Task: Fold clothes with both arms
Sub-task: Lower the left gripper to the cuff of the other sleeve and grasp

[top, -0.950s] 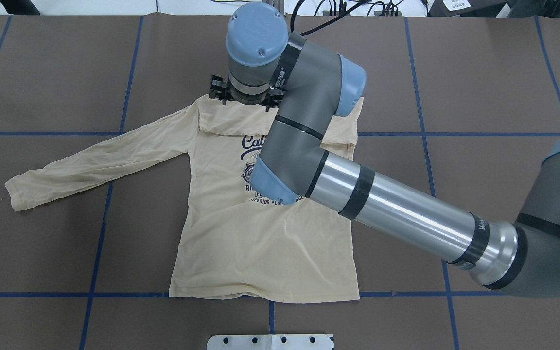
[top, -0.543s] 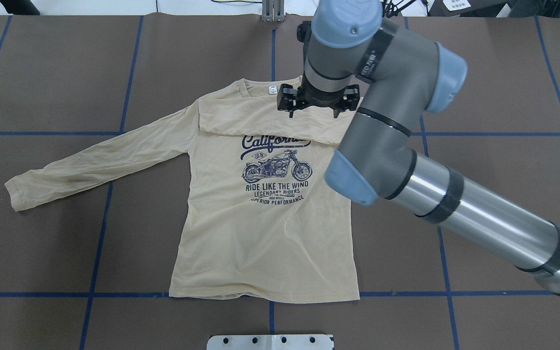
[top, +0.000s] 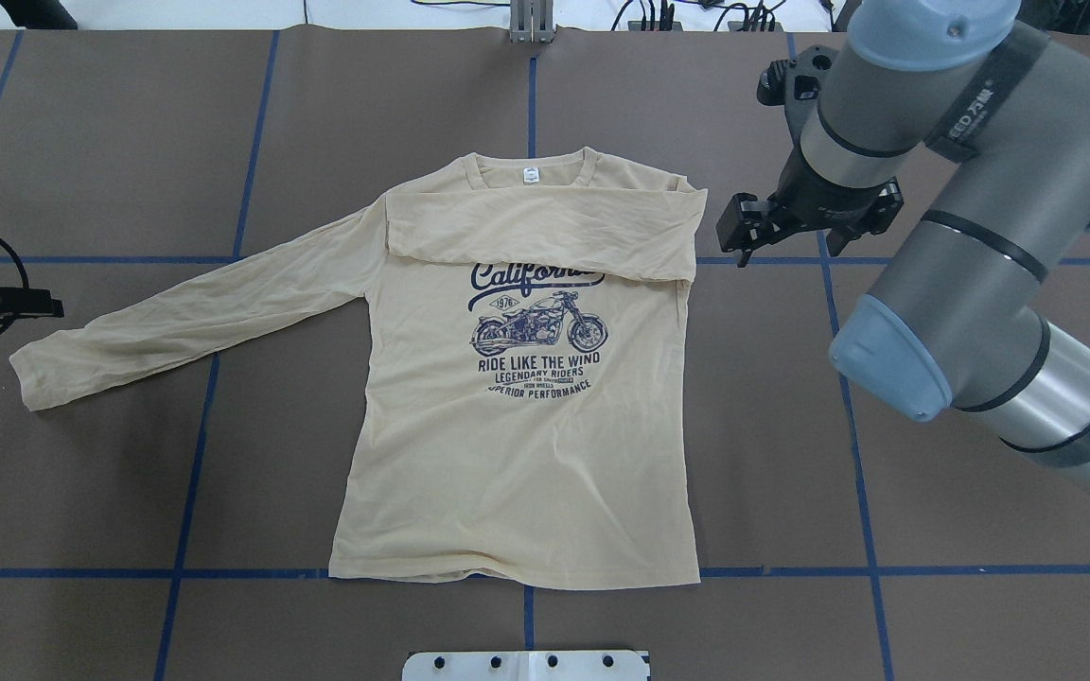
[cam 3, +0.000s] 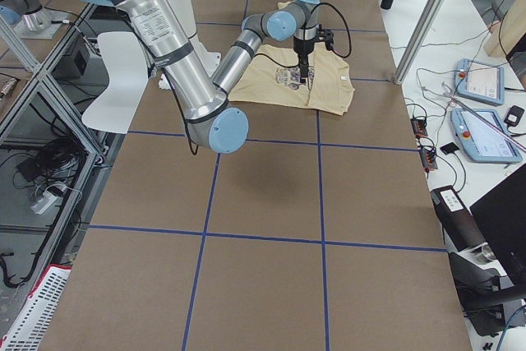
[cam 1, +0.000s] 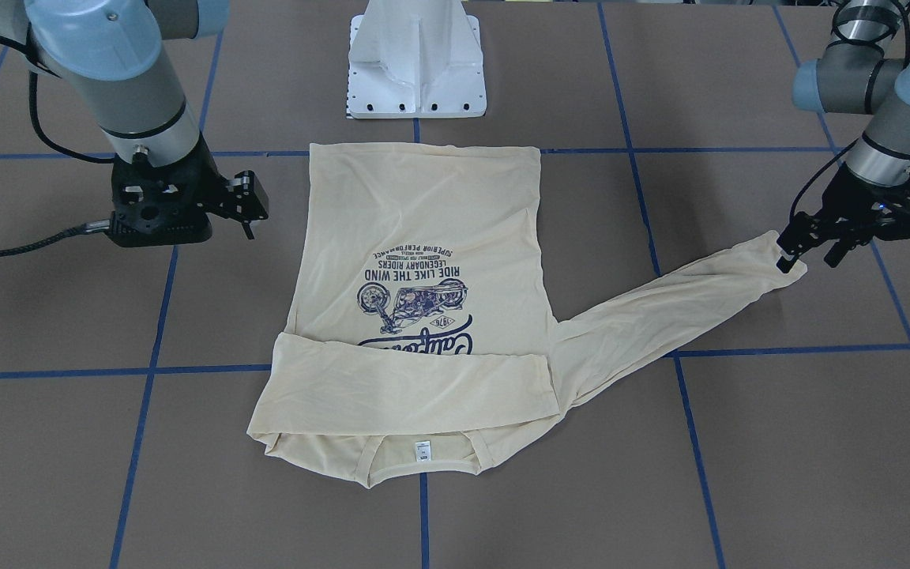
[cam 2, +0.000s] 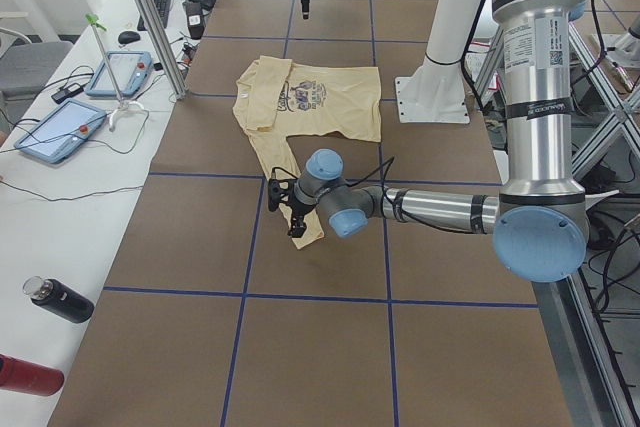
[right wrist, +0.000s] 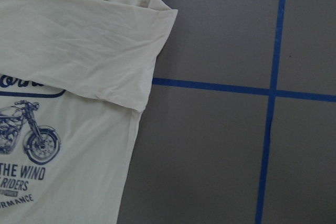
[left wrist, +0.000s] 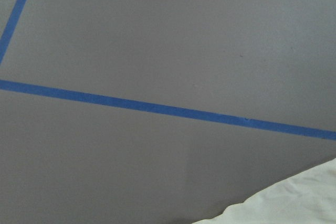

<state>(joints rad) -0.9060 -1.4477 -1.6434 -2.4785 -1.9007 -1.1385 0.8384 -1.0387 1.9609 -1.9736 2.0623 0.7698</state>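
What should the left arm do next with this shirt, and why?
Probably lower the left gripper and close on the outstretched sleeve's cuff: its jaws look open right at that cuff, while the other sleeve already lies folded across the chest.

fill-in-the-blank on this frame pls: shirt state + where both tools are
1. The shirt lies flat on the table with its print facing ___.
2. The number of sleeves folded across its chest is ___.
3. The left tool is at the ___ of the outstretched sleeve.
4. The right tool, jaws open, is beside the shirt and holds ___.

Missing words: up; one; cuff; nothing.
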